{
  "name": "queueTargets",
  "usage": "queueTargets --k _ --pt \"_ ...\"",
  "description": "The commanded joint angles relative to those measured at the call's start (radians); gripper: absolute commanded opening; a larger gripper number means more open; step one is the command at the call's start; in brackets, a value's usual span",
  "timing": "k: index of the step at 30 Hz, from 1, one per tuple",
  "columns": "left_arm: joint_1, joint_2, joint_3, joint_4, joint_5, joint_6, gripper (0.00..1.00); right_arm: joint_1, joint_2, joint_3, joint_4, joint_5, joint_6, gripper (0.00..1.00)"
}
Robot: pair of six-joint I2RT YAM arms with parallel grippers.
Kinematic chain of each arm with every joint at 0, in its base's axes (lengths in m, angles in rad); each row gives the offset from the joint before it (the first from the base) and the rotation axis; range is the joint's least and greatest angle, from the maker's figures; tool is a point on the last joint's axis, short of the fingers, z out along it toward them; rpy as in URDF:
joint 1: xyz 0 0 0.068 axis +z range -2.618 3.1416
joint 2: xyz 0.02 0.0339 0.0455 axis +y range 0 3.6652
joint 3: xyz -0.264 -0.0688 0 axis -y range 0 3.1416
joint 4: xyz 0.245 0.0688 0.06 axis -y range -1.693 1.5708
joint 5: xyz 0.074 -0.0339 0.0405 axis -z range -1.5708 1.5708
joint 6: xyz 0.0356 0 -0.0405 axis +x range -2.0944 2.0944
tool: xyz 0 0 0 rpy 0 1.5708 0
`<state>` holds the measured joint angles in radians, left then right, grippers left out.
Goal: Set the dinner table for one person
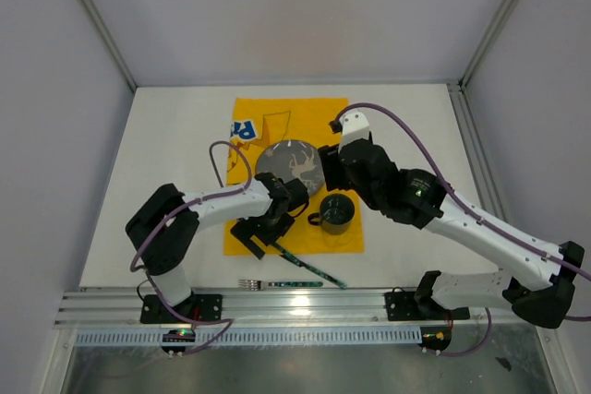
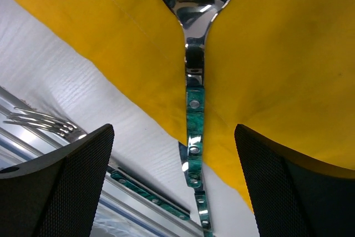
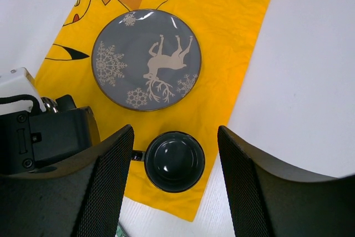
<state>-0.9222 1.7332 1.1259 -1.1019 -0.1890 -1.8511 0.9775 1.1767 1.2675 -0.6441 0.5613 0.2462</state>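
Yellow cloth [image 1: 277, 122] on the white table [image 1: 175, 145] holds a plate [image 3: 146, 59] and mug [image 3: 175, 162]. A green-handled spoon [image 2: 194, 109] crosses the cloth's near edge, handle on bare table. The left gripper [image 2: 173, 131], nearer, hangs over it, fingers [image 2: 66, 181] wide and empty, the spoon's length running midway between them. The right gripper [image 3: 176, 129], open and empty, hovers above the mug. The spoon's bowl is cut off.
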Motion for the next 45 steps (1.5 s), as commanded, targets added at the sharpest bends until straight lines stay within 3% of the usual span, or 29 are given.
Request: queueTargets --k 1,8,15,20,35,45 --pt "-0.007 0.023 0.055 0.025 -0.012 -0.013 0.90 -0.003 -0.043 -0.016 0.006 0.014 0.011 0.66" --pt "-0.017 0.075 0.094 0.043 -0.004 0.006 0.70 -0.003 -0.051 -0.031 -0.002 0.031 -0.016 0.66" --pt "-0.017 0.063 0.103 0.016 -0.023 -0.003 0.65 -0.010 -0.054 -0.049 0.014 0.038 -0.036 0.66" --pt "-0.017 0.068 0.086 0.013 -0.004 -0.003 0.42 -0.011 -0.061 -0.076 0.014 0.031 -0.021 0.66" --pt "-0.024 0.032 0.034 0.005 0.016 -0.040 0.49 -0.030 -0.078 -0.112 0.006 0.028 -0.021 0.66" --pt "-0.024 0.046 -0.003 0.043 0.020 -0.045 0.33 -0.037 -0.083 -0.140 0.006 0.026 -0.013 0.66"
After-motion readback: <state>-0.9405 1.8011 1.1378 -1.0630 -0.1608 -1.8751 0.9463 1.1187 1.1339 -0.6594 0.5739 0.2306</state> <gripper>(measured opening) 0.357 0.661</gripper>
